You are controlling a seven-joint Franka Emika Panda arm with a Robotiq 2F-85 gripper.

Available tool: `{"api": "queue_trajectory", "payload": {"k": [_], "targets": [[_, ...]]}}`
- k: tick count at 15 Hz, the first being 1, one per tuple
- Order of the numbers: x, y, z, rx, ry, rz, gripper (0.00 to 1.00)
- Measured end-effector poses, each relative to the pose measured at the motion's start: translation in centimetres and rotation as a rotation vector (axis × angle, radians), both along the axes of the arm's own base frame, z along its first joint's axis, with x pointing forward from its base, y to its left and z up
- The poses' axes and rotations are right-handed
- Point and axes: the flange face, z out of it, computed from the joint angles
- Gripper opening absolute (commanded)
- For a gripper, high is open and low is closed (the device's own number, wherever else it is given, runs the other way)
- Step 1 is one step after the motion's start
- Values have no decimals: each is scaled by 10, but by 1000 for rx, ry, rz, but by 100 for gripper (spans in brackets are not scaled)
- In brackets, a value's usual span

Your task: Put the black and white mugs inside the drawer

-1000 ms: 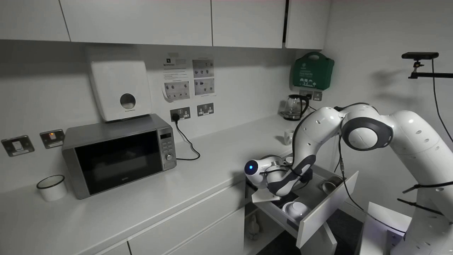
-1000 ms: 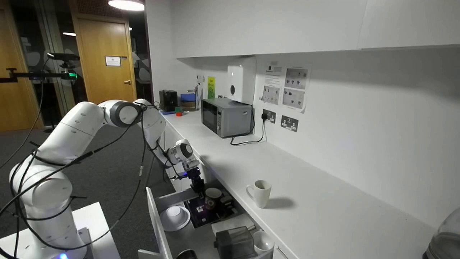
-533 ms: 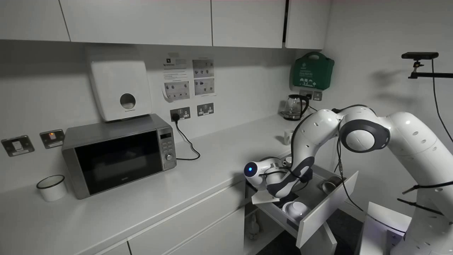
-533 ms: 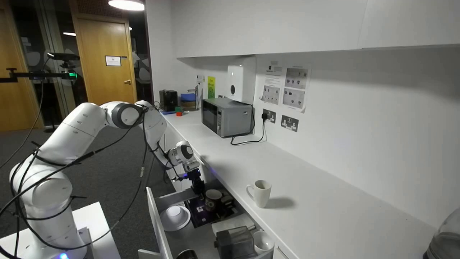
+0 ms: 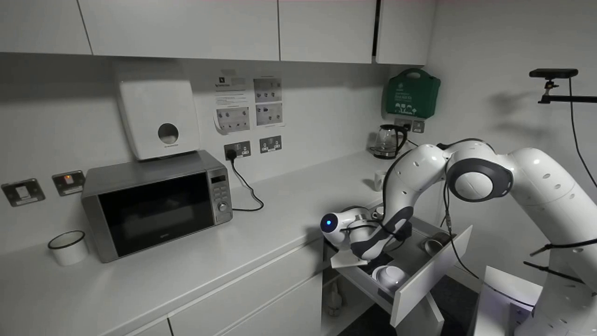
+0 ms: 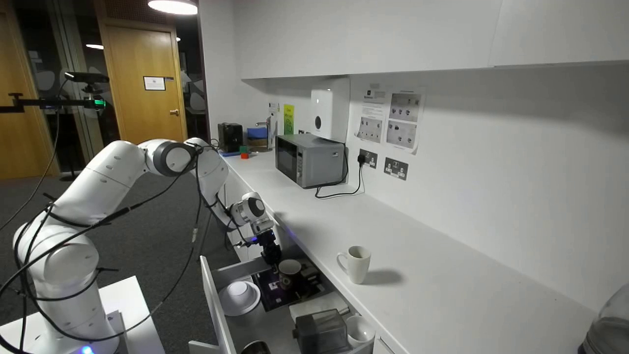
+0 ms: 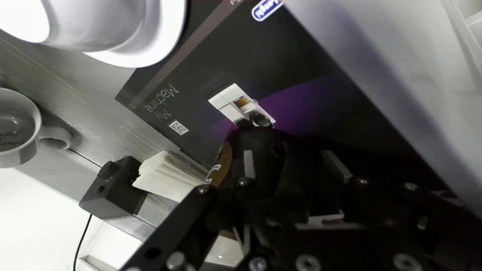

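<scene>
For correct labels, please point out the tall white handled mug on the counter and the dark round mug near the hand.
Tall white mug (image 6: 358,267), in an exterior view: body.
Dark round mug (image 6: 288,279), in an exterior view: outer side.

The white mug (image 6: 357,266) on the white tabletop (image 6: 442,295) is plain; the dark mug (image 6: 287,278) has a pale inside. The drawer (image 5: 431,277) has a white front and grey floor; the end effector (image 6: 273,260) is black. The black panel (image 7: 278,64) bears a purple patch and white lettering. The microwave (image 5: 156,205) is silver-grey, the first-aid case (image 5: 413,95) green.
</scene>
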Motion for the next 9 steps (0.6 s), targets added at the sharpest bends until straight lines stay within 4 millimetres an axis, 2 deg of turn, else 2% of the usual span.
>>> {"api": "queue_trajectory", "payload": {"k": [2, 3, 6, 9], "targets": [[0, -2, 1, -5, 1, -4, 95], [1, -3, 2, -8, 2, -7, 99], [0, -4, 9, -13, 1, -14, 100], [-5, -5, 32, 1, -9, -21, 100]]}}
